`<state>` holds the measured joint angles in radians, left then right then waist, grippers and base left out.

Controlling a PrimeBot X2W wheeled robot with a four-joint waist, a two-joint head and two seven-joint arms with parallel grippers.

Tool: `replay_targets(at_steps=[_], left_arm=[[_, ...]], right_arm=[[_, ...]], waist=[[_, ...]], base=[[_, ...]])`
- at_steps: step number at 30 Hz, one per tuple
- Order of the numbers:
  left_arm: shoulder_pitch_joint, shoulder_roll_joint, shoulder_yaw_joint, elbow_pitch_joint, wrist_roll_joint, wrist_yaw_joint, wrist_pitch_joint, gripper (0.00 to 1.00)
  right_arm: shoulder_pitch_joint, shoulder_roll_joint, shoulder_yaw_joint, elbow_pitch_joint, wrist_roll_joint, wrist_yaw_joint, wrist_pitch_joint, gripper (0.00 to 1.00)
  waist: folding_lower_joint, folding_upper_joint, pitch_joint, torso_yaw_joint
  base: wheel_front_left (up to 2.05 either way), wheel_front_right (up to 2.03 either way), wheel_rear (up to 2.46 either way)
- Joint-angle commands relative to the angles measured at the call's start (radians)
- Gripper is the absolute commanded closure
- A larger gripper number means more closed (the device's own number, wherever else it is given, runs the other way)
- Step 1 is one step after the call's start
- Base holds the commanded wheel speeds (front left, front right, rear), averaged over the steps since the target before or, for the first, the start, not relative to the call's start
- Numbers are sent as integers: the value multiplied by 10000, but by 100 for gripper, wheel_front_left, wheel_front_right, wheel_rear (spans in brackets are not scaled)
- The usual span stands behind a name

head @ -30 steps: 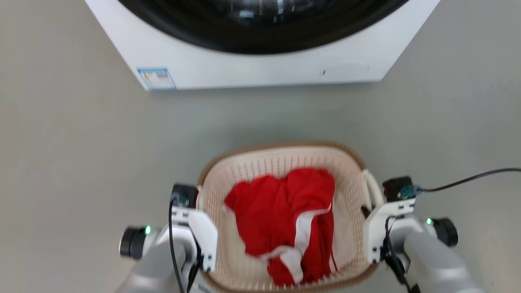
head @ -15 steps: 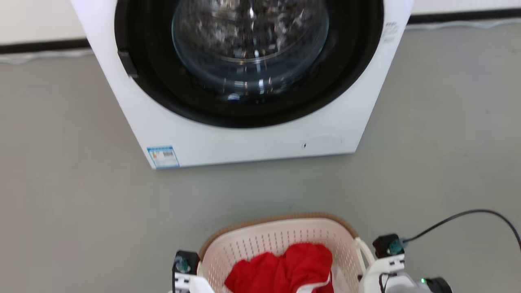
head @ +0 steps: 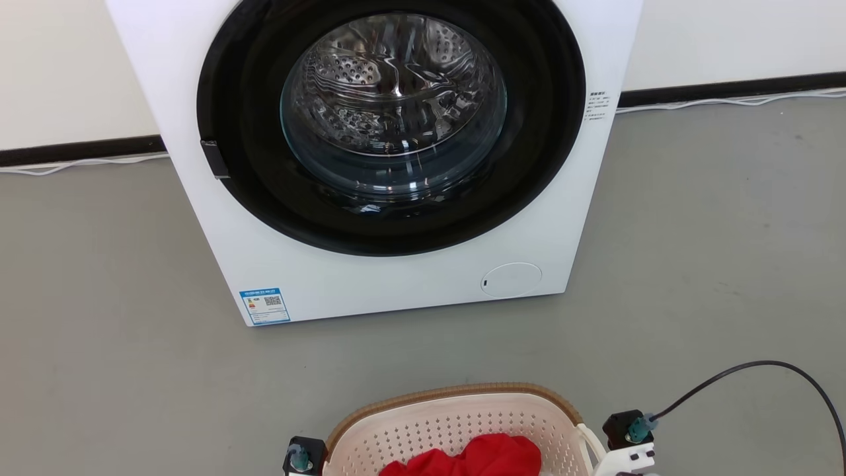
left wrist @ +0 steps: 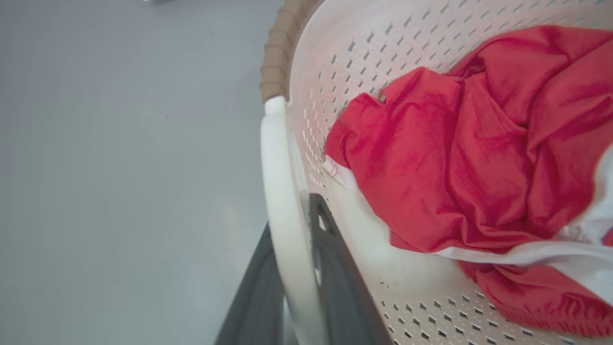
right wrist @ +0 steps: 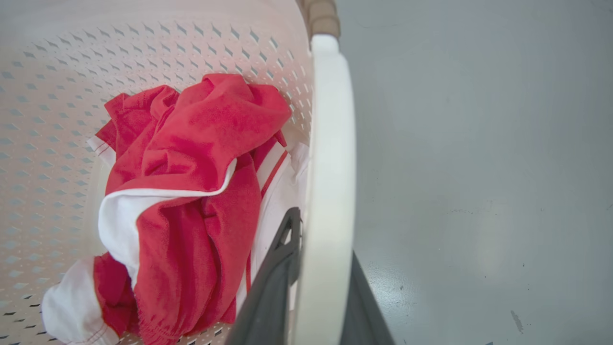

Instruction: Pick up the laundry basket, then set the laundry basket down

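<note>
Quick look for you: the laundry basket [head: 456, 416] is at the very bottom of the head view, on the grey floor [head: 132, 370] side of the white washing machine [head: 396, 284], with a strip of bare floor between them. It's cream-white plastic, rounded corners, walls full of little slots, and a brown woven-look rim round the top. A crumpled red garment [left wrist: 455, 158] with white trim is lying inside.

Your left gripper [left wrist: 292, 215] has its two dark fingers pinched on the white loop handle [left wrist: 282, 191], one finger on the outside and one on the basket side. The right gripper [right wrist: 323, 239] is the same deal on the other handle [right wrist: 330, 143], clamped tight with the band between the fingers. I can't tell whether the basket is off the floor or not.

Compared with a second ago, the head camera has swung upward. Back then you got the whole basket and just the washer's bottom edge. Now the full round door and drum show, plus the wall behind, and just the basket's far end. The basket sits between the two wrists same as before, and both grips look unchanged.
</note>
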<state>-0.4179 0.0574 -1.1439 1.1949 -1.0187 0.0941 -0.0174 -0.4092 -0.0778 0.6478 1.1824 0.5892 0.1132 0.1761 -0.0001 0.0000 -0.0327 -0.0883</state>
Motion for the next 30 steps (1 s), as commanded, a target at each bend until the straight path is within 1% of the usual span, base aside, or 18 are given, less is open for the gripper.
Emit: replay_targets(at_steps=[1, 30], left_arm=[[-179, -72, 26, -241, -5, -22, -97, 100], [-231, -72, -427, -183, -468, 11, -166, 100]], right_arm=[[-74, 275, 285, -250, 40, 175, 15, 100], [-267, 275, 944, 71, 707, 175, -189, 100]], waist=[[1, 0, -19, -6], [1, 0, -2, 2]], base=[[0, 0, 0], [0, 0, 0]])
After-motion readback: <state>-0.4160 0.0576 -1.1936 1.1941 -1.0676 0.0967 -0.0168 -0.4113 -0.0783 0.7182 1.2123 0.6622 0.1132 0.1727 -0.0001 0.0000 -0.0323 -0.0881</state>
